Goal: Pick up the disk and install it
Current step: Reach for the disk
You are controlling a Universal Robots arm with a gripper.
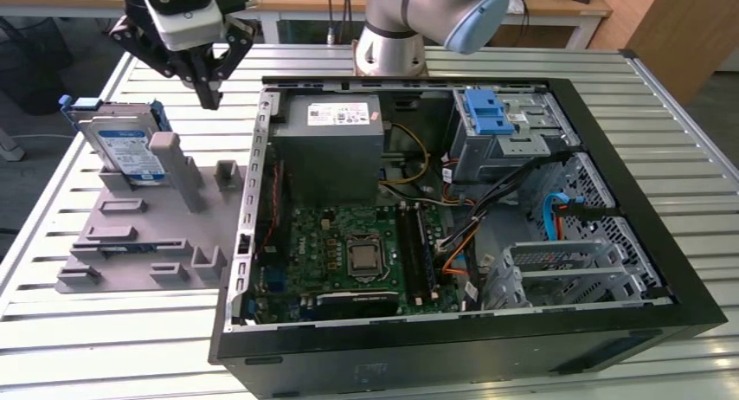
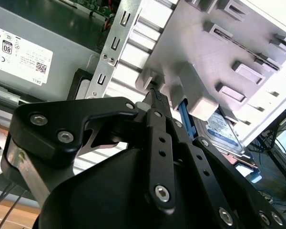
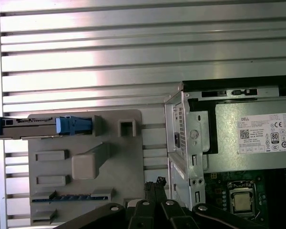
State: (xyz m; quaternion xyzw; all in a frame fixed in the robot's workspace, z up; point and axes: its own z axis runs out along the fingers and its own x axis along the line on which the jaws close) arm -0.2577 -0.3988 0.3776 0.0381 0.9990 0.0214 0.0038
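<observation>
Task status: the pick-up step is in hand and no grasp has been made. The gripper hangs above the slatted table, over the gap between the grey holding fixture and the near wall of the open computer case. In both wrist views its jaws are closed tip to tip with nothing between them. The disk stands on edge in a slot at the far end of the fixture, label facing the exterior camera, blue carrier around its rim. It sits toward the exterior view's left of the gripper, near but apart, with no contact. The first wrist view shows the disk edge-on across the end of the fixture, and the second wrist view shows its label behind an upright post of the fixture. Inside the case, the power supply and a drive cage with a blue latch are seen; which bay is meant for the disk cannot be told. Judgement: a grasp calls for the jaws to open wider than the disk's thickness, line up over its upper edge, and descend clear of the fixture posts. Installation has not begun.
</observation>
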